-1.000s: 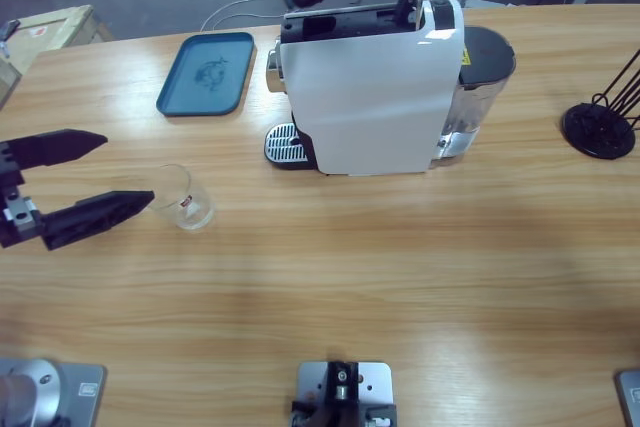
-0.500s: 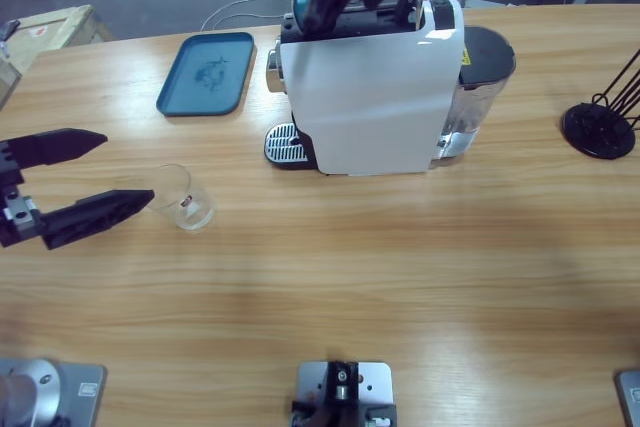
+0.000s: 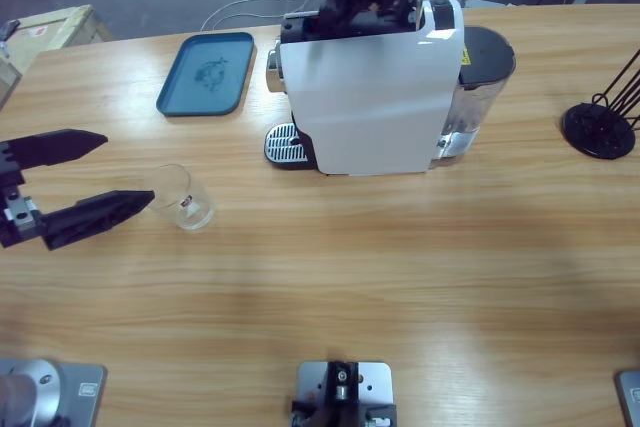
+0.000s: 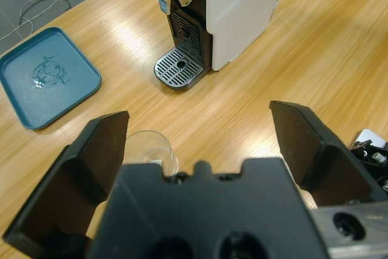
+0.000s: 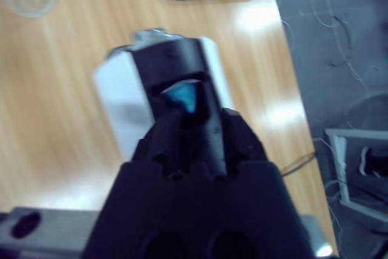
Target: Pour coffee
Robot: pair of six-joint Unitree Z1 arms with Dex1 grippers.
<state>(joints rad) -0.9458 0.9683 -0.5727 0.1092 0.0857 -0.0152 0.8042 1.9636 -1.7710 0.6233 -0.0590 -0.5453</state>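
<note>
Blue capsule point(image 5: 182, 97) let go by right gripper point(image 5: 189, 113) in coffee machine's slot, hidden from above; left gripper point(image 3: 95, 177) agape beside glass point(image 3: 180, 197).

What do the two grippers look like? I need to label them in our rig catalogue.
The left gripper has two matte black, wedge-shaped jaws tapering to blunt tips, mounted on a blocky black body with round recesses and a small silver bracket at one side. The right gripper is the same matte black, with a bulky moulded body narrowing toward its jaws.

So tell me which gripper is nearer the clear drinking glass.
Left. The left gripper is open right beside the clear drinking glass, not touching it; the right gripper is far off, above the white coffee machine.
</note>
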